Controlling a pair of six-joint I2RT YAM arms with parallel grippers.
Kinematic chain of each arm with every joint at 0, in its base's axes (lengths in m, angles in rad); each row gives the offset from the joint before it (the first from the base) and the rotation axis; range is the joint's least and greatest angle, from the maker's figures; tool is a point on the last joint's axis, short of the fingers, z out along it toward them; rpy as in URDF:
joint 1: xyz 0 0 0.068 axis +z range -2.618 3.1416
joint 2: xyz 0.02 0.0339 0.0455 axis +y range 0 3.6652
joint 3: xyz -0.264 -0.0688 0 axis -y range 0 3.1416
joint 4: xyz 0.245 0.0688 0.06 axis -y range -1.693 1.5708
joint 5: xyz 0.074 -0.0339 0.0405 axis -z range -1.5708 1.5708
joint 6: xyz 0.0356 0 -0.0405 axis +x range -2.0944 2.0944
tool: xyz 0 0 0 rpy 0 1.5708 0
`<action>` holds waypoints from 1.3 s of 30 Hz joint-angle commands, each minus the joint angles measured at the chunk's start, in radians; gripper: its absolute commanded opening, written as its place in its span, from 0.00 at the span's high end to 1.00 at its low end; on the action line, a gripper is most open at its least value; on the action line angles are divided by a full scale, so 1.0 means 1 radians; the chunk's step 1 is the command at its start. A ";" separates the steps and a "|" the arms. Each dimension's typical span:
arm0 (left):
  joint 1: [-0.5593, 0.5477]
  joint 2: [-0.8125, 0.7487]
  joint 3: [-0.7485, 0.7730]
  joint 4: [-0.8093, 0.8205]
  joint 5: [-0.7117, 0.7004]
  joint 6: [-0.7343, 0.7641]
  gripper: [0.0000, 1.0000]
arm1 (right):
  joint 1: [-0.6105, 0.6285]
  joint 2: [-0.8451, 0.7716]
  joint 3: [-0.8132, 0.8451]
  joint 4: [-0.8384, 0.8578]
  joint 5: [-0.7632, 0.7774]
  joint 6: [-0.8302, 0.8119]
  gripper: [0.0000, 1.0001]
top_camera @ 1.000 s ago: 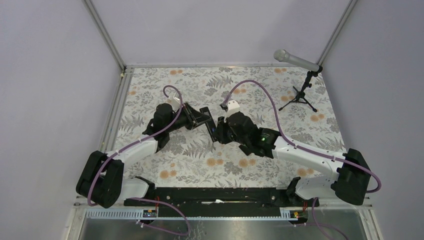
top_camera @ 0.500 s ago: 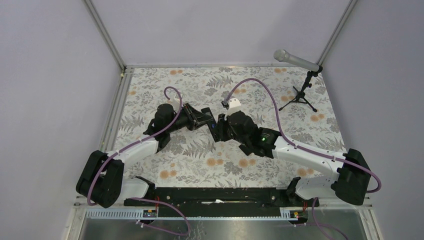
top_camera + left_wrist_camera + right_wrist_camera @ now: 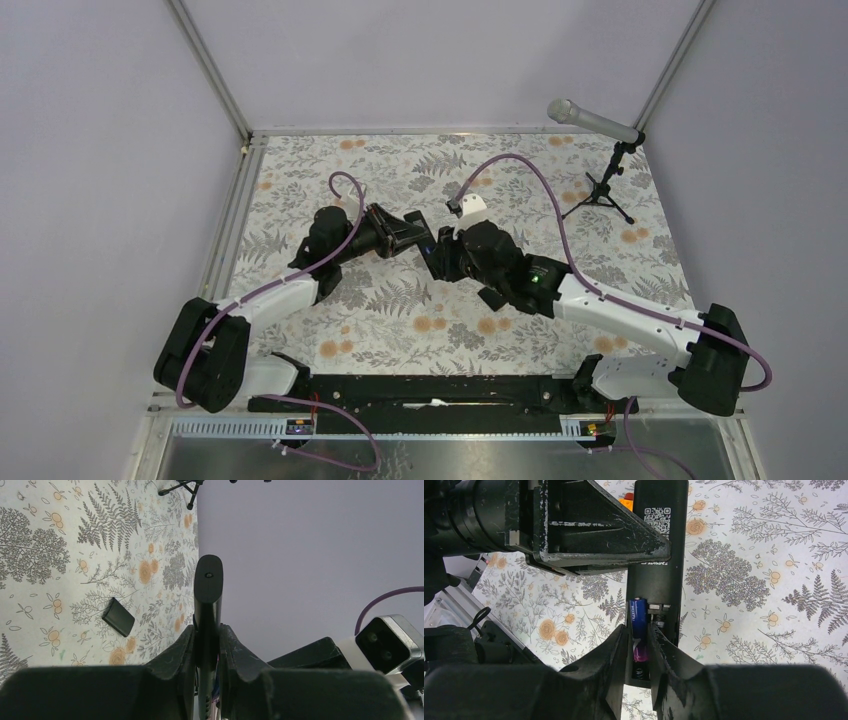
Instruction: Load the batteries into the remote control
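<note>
My left gripper is shut on the remote control, a slim black bar held edge-up above the table. In the right wrist view the remote lies back-side up with its battery bay open, and the left fingers clamp it from the left. My right gripper is opening around the purplish-blue battery, which sits in the left slot of the bay above a spring. The darker battery does not show. From above, the two grippers meet at the table's middle.
The small flat black cover lies on the floral cloth. A bit of orange shows behind the remote. A microphone on a tripod stands at the back right. Grey walls close in the table.
Both grippers have stayed close together. The left gripper turned the remote a little, and the right gripper moved a little up and left to the remote.
</note>
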 commanded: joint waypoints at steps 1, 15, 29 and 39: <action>-0.004 -0.009 0.050 0.103 0.027 -0.026 1.00 | -0.003 -0.013 0.070 -0.069 0.014 -0.024 0.69; -0.003 -0.011 0.073 0.094 0.025 0.014 1.00 | -0.006 -0.022 0.244 -0.274 0.102 0.068 0.23; 0.022 -0.055 0.072 0.223 -0.039 -0.067 1.00 | -0.212 -0.124 0.164 -0.209 -0.161 0.682 0.00; 0.022 -0.038 0.081 0.355 -0.039 -0.175 1.00 | -0.211 -0.111 0.129 -0.065 -0.261 0.835 0.00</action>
